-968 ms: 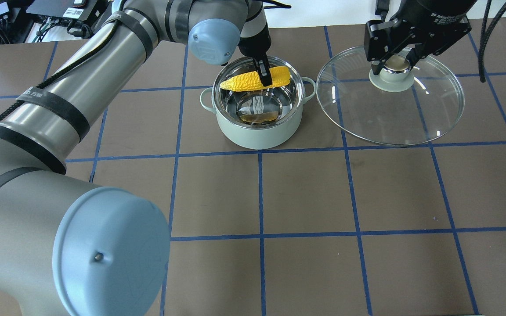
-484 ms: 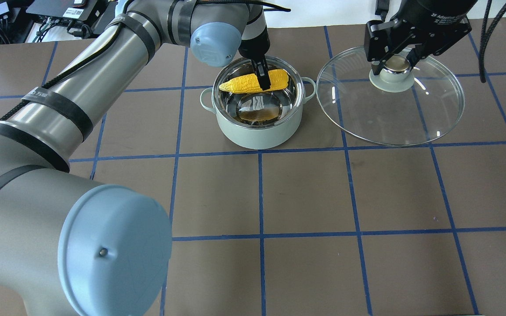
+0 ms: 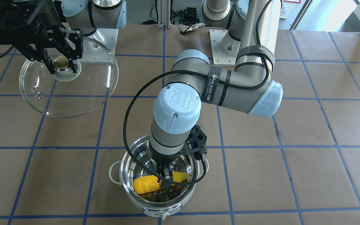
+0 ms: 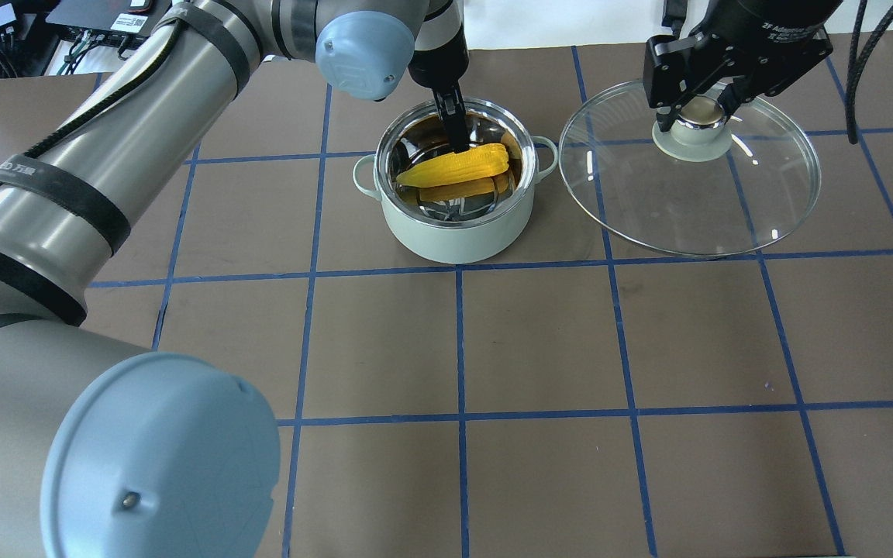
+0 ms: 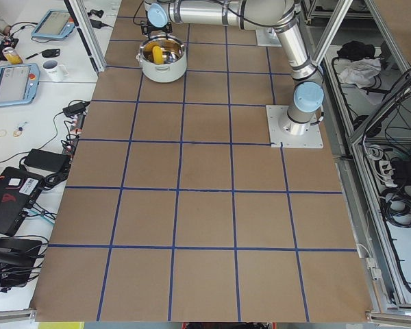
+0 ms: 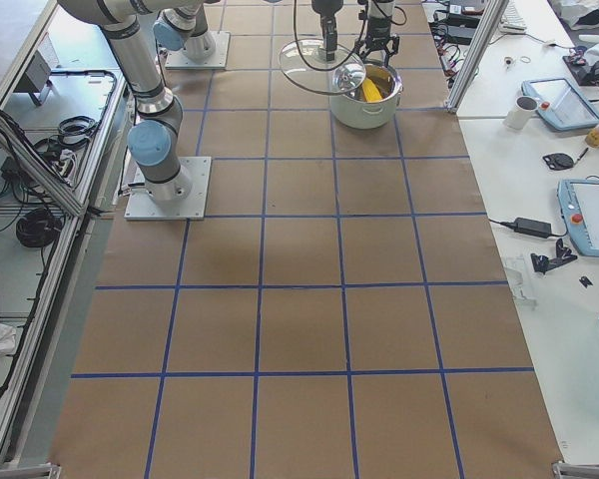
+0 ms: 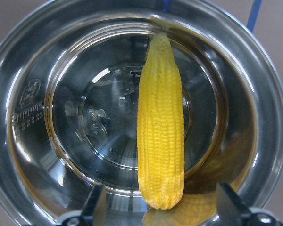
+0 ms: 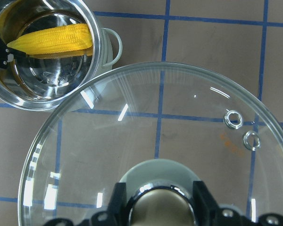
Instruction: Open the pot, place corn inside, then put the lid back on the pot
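The mint-green pot (image 4: 454, 232) stands open at the far middle of the table. The yellow corn (image 4: 458, 164) lies inside it, leaning on the steel wall; it also shows in the left wrist view (image 7: 161, 132). My left gripper (image 4: 454, 136) hangs inside the pot's mouth, open, its fingertips (image 7: 95, 202) spread wide on either side of the cob's thick end without touching it. My right gripper (image 4: 698, 116) is shut on the knob of the glass lid (image 4: 687, 201) and holds the lid in the air to the right of the pot.
The table is covered by a brown mat with a blue tape grid (image 4: 462, 341). The arm bases (image 3: 98, 34) stand at the robot's side. A side bench with a tablet and a mug (image 6: 524, 105) runs along the far edge behind the pot.
My left gripper has opened and let go of the corn, which has dropped from rim height down into the pot. The right gripper and the lid have not moved.
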Motion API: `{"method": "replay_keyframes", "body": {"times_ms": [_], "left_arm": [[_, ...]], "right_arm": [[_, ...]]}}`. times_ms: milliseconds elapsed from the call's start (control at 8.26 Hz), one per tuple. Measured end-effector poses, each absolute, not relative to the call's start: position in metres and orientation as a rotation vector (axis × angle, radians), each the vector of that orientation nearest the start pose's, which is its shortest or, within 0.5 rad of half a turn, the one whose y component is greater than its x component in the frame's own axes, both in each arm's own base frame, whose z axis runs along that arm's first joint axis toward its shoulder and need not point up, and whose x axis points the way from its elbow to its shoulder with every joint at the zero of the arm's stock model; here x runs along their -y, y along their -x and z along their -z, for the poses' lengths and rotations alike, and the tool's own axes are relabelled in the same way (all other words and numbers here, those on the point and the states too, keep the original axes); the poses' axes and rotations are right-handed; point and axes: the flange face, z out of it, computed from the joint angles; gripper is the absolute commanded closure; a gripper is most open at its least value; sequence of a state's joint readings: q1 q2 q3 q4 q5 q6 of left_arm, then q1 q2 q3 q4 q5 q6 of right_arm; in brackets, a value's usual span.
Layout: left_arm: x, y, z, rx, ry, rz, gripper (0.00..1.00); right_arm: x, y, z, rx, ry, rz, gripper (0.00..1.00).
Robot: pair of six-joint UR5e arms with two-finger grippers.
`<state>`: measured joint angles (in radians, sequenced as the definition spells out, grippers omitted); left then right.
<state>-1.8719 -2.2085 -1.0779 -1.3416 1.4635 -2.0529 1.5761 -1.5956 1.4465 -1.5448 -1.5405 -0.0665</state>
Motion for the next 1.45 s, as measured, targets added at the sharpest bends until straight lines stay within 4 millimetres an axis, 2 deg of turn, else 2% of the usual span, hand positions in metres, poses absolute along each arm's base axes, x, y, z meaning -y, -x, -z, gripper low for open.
{"method": "replay_keyframes", "body": {"times_ms": [242,363,484,726,968,1089,1210,1331,1452], "left_arm": [[0.664,0.347,-0.387,-2.153,2.446,-0.022,0.0],[0.659,0.33,-0.406,-2.193,2.403,-0.003,0.0],[0.653,0.301,-0.422,-2.207,2.355,-0.01,0.0],[0.638,0.232,-0.451,-2.273,2.231,-0.033,0.0],[0.6,0.174,-0.468,-2.387,2.005,-0.119,0.0],[0.578,0.139,-0.479,-2.469,1.892,-0.146,0.0],[0.556,0.102,-0.497,-2.565,1.79,-0.135,0.0],[0.533,0.074,-0.518,-2.677,1.664,-0.092,0.0],[0.516,0.059,-0.534,-2.787,1.498,-0.044,0.0]], "right_arm": [[0.494,-0.14,-0.558,-3.104,0.168,0.224,0.51],[0.504,-0.144,-0.555,-3.098,0.189,0.273,0.51],[0.519,-0.155,-0.547,-3.085,0.212,0.324,0.52],[0.556,-0.201,-0.51,-3.047,0.251,0.398,0.52],[0.588,-0.26,-0.461,-3.019,0.204,0.432,0.55],[0.604,-0.283,-0.437,-3.014,0.124,0.426,0.55],[0.617,-0.3,-0.415,-3.017,0.066,0.42,0.56],[0.626,-0.312,-0.397,-3.02,0.029,0.416,0.56],[0.631,-0.321,-0.385,-3.019,-0.01,0.411,0.56]]}}
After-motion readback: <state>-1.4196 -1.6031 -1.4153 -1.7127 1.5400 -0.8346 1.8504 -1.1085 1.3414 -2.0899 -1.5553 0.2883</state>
